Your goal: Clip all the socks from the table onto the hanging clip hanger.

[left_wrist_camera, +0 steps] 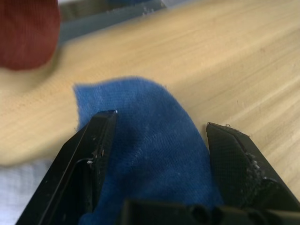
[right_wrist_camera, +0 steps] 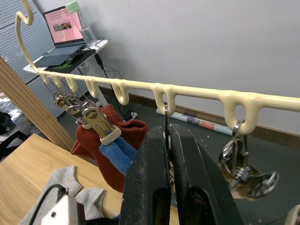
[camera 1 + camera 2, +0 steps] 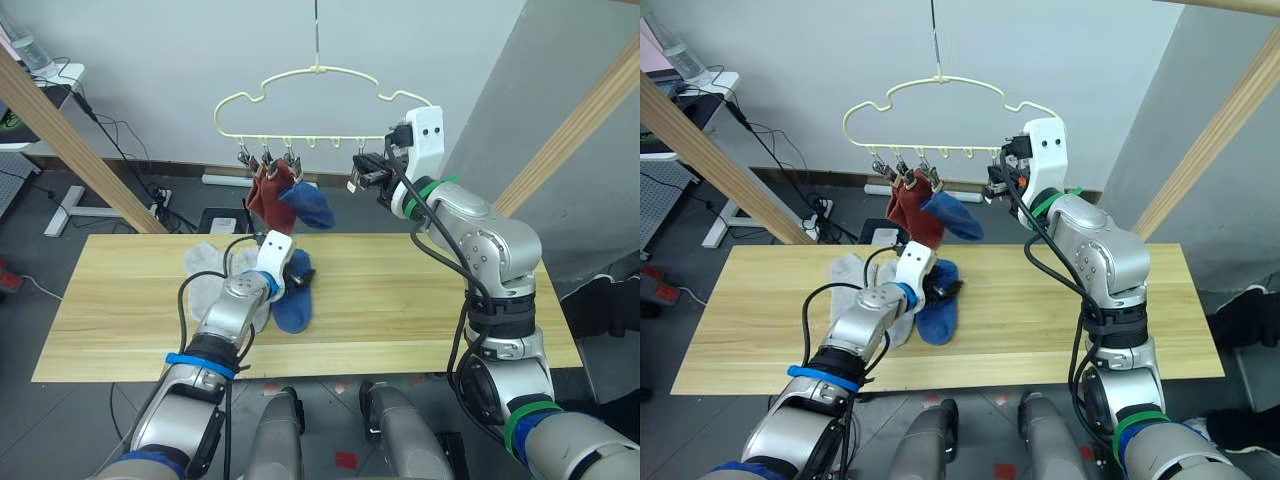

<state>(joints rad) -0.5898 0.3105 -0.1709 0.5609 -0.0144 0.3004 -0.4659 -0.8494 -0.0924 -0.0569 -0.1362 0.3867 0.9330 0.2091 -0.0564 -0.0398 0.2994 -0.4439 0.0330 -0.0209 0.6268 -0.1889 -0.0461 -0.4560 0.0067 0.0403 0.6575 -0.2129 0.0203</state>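
The pale-yellow clip hanger (image 3: 318, 72) hangs above the table's (image 3: 430, 300) far edge. Two rust red socks (image 3: 264, 198) and one blue sock (image 3: 312, 207) hang from its left clips. My right gripper (image 3: 362, 172) is raised at the bar, shut on a metal clip (image 2: 166, 123); another empty clip (image 2: 243, 168) dangles beside it. On the table lie a blue sock (image 3: 293, 305) and two light grey socks (image 3: 208, 262). My left gripper (image 1: 161, 121) is down at the blue sock (image 1: 150, 154), open, one finger on each side of it.
Thick wooden poles slant up at the left (image 3: 80, 150) and right (image 3: 570, 140) of the table. Behind are a white wall, floor cables (image 3: 140, 190) and a side desk with a laptop (image 2: 63, 28). The table's right half is bare wood.
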